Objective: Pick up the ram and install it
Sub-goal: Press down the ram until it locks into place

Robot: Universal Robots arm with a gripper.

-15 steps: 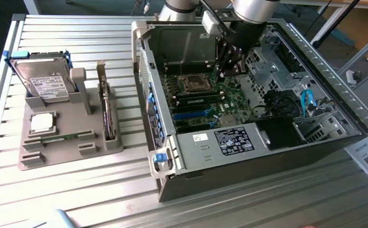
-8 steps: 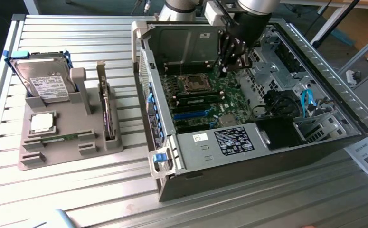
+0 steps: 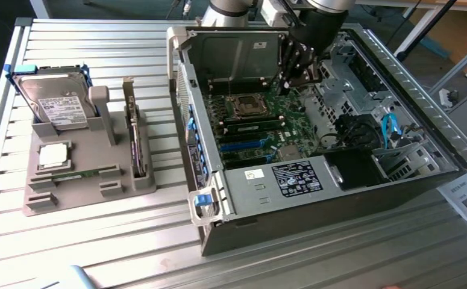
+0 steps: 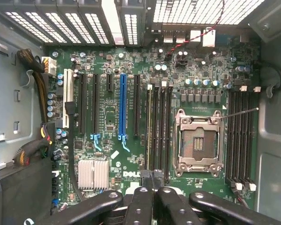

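Note:
A narrow green ram (image 3: 76, 174) stick lies in a slot of the grey holder (image 3: 48, 201) at the exterior view's left, outside the computer case (image 3: 314, 180). My gripper (image 3: 302, 72) hangs inside the open case, over the motherboard (image 3: 257, 129). In the wrist view my gripper (image 4: 152, 183) is shut, with nothing visible between the fingers. It hovers over one end of the black memory slots (image 4: 159, 126) beside the empty processor socket (image 4: 197, 143). One of those slots holds a thin greenish strip (image 4: 149, 126); I cannot tell if it is a ram stick.
The holder also carries a silver hard drive (image 3: 55, 102), a square processor chip (image 3: 53, 155) and an upright card (image 3: 139, 147). Drive cage walls, a black power supply (image 3: 354, 168) and blue cables (image 3: 390, 129) crowd the case. A blue expansion slot (image 4: 122, 108) lies beside the memory slots.

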